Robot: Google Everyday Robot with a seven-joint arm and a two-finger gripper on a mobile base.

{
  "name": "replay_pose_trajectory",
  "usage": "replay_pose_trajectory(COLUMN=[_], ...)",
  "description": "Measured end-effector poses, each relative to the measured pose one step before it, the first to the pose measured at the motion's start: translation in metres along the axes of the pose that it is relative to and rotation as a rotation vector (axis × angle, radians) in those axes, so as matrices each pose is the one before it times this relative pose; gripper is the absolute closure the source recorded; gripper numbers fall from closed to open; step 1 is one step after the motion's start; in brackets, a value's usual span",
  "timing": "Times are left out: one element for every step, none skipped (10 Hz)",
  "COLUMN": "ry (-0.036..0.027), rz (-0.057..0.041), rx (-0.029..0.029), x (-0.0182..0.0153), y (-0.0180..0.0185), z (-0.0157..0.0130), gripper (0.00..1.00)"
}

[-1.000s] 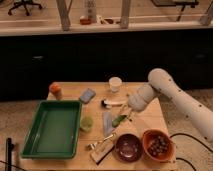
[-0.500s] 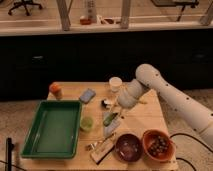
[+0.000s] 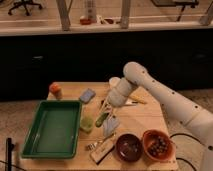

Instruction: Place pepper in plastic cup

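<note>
**Fingers over the pepper, beside the cup**

The fingers of the gripper (image 3: 106, 106) reach down over the middle of the wooden table (image 3: 145, 120), and they are pinched nearly shut. One pepper (image 3: 102, 119) sits just below the fingertips, gripped by them and held above the table. Its long axis runs diagonally, the upper end toward the fingers and the far right, the lower end pointing near-left toward the plastic cup (image 3: 87, 124). That single pale-green cup stands just to the lower left of the fingers, close beside the pepper's lower end.

Further left of the fingers lies one green tray (image 3: 31, 131), touching or nearly touching the cup. Up and left of them are one blue-grey sponge-like block (image 3: 87, 95) and one orange-topped jar (image 3: 55, 90). A white cup (image 3: 114, 81) stands just behind the fingers, partly hidden by the arm. To their right a thin yellow stick (image 3: 136, 101) lies on the wood. Nearer the camera than the fingers are two bowls: one dark bowl (image 3: 129, 147) and one orange bowl (image 3: 156, 144) holding dark pieces.
</note>
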Motion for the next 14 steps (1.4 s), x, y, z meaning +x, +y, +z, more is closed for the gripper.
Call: replay_pose_trajectory(ry=[-0.01007,-0.00763,-0.00929,-0.007,-0.00632,-0.01075,-0.00606,-0.00667,-0.00768,-0.00968,-0.00781,-0.0071,-0.00761,-0.00677], rz=[-0.01292,-0.01112,-0.01145,-0.00719,-0.00675,-0.01193,-0.00619,-0.00489,-0.0085,-0.01283,-0.00862,-0.00558,-0.00778,-0.00412], rx=[-0.0151,-0.01207,-0.01172,-0.00751,-0.00707,-0.01259,-0.00706,-0.00822,-0.01246,-0.01581,-0.01327,-0.01351,-0.01409,-0.01233], x=[-0.00265,-0.00207,-0.00186,-0.00089,-0.00098,-0.00236,-0.00142,-0.00121,-0.00248,-0.00383,-0.0026,-0.00178,-0.00225,-0.00137], y=[-0.00548,-0.00444,-0.00372,-0.00188,-0.00207,-0.00418,-0.00207,-0.00113,-0.00298,-0.00563,-0.00421,-0.00326,-0.0051,-0.00301], z=[0.00547,0.00429,0.00483,0.00341,0.00359,0.00621,0.00322,0.00339,0.00464,0.00609,0.00351,0.00297,0.00381,0.00253], gripper=[1.0,1.0,1.0,1.0,1.0,1.0,1.0,1.0,1.0,1.0,1.0,1.0,1.0,1.0])
